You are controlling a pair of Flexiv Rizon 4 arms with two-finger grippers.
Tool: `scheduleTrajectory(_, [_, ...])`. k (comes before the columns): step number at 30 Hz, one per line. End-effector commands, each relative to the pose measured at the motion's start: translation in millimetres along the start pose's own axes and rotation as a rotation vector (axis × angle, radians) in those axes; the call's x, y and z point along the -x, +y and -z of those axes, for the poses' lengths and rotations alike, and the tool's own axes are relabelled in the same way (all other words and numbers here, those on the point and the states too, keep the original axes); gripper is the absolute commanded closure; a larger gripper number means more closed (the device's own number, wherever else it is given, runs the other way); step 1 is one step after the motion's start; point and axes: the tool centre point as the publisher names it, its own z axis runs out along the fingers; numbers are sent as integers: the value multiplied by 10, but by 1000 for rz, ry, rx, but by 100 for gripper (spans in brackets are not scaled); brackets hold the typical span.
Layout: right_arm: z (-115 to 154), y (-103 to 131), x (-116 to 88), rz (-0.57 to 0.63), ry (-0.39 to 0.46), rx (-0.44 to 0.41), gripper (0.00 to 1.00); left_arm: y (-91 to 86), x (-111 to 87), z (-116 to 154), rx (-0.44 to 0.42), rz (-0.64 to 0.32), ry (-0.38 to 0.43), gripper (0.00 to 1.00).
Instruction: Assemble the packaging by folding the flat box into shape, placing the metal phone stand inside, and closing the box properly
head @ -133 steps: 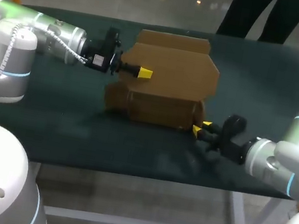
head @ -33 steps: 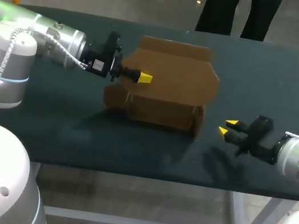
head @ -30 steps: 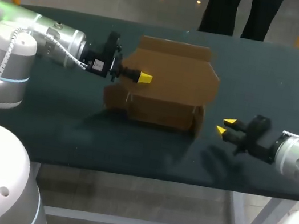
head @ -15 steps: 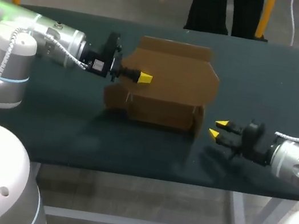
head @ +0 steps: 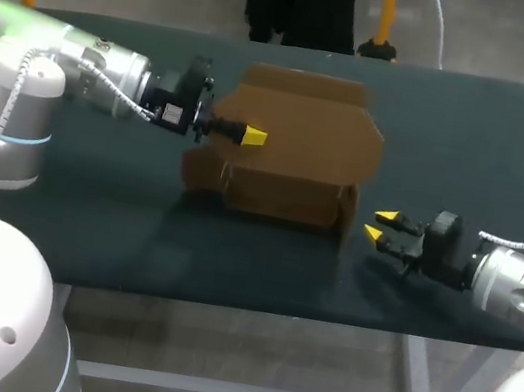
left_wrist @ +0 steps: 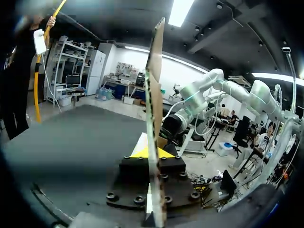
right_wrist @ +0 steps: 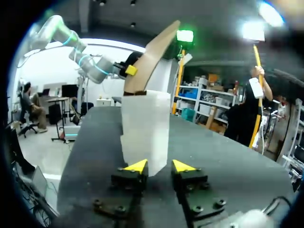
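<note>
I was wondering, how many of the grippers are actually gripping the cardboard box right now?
1. The left gripper is shut on a raised panel of the cardboard box. The right gripper is open beside the box's right end, not gripping it.

Cardboard box (head: 295,151) mid-frame on the table (head: 87,211); left gripper (head: 252,135) at its upper left, right gripper (head: 379,226) beside its lower right.

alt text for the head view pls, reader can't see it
A partly folded brown cardboard box sits on a dark green table, its raised lid flap pinched by the left gripper, which comes in from the left. The right gripper, open, points at the box's front right corner without touching.
</note>
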Motion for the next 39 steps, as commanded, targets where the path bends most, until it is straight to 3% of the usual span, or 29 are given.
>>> scheduleTrajectory(1, [10,-28,5,0,-5,7,64,27,68,-36,15,9,7,100])
scheduleTrajectory(17, [-25,-15,18,1,-4,3,64,39,213,-10,6,39,-9,100])
scheduleTrajectory(39, [-59,-9,13,3,-4,-6,64,-12,195,27,7,43,-36,100])
